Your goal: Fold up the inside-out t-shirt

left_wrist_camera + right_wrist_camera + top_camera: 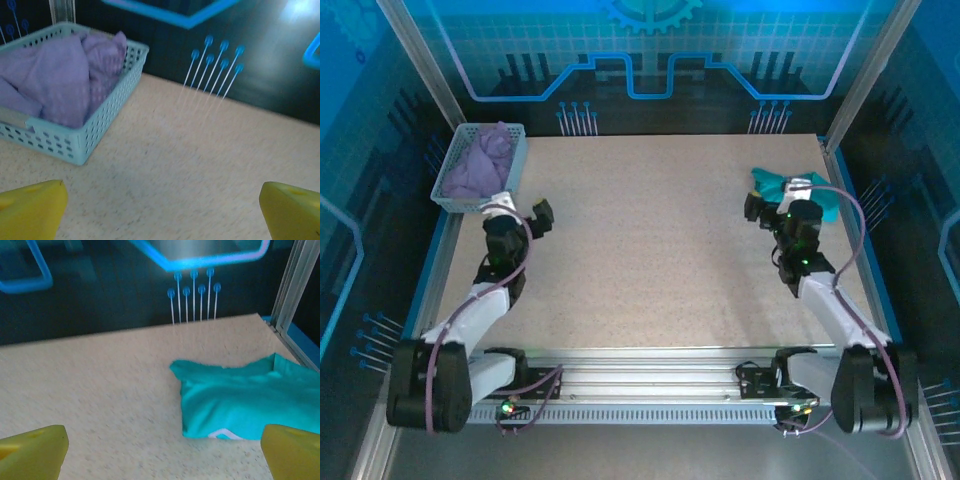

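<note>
A: Grippers?
B: Left gripper [540, 215] and right gripper [757, 207]: jaws spread wide, empty, over the table [650, 260].
A: Garments?
B: Inside-out t-shirt [480, 165]: bunched in the basket [85, 145] at the far-left corner, near the left gripper. Teal garment [240, 400]: flat, beside the right gripper.

Your tabletop [650, 250] is evenly lit, warm beige against the glowing blue back panels [650, 40], with only soft shadows. Both wrist views look slightly blurred, and the yellow fingers [30, 210] at their bottom corners are out of focus. Glare blooms at the upper right of the left wrist view.
</note>
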Action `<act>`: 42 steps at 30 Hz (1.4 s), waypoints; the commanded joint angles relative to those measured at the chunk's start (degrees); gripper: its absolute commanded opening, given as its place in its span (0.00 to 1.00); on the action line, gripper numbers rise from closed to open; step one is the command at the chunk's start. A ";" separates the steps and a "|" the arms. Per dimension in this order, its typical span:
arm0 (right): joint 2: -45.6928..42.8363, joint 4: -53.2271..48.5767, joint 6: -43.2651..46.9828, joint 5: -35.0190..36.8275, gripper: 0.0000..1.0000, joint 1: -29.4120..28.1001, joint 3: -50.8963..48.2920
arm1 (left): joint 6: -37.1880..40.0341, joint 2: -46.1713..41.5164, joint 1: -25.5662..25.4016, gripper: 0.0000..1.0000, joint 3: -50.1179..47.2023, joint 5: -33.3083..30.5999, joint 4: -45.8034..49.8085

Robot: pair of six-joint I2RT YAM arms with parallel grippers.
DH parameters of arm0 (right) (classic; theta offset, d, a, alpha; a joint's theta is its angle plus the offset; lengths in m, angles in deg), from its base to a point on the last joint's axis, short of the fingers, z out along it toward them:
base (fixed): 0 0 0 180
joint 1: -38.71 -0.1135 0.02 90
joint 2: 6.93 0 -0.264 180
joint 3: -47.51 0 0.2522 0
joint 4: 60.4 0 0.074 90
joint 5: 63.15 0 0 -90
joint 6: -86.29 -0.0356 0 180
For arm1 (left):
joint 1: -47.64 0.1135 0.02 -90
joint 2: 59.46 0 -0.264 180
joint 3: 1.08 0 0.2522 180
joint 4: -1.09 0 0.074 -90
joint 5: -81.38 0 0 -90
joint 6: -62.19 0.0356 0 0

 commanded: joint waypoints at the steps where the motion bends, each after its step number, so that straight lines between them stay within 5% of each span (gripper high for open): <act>1: -2.94 -8.09 -5.91 -6.21 1.00 -4.53 0.35 | -11.80 -1.45 1.58 0.99 3.83 4.06 11.91; 5: -0.67 -13.91 0.05 0.08 1.00 -16.35 6.53 | -19.93 5.66 8.66 0.99 14.54 11.39 24.17; 11: 3.69 -16.30 3.94 1.84 1.00 -23.98 11.17 | -19.78 19.76 16.58 0.99 30.96 13.43 32.68; 23: 13.18 -14.96 3.86 1.20 1.00 -26.01 16.32 | -9.86 44.19 18.13 0.98 59.13 4.20 46.86; 42: 13.53 -16.50 3.18 1.61 1.00 -26.11 15.24 | -7.41 62.49 18.44 0.98 79.33 2.38 53.65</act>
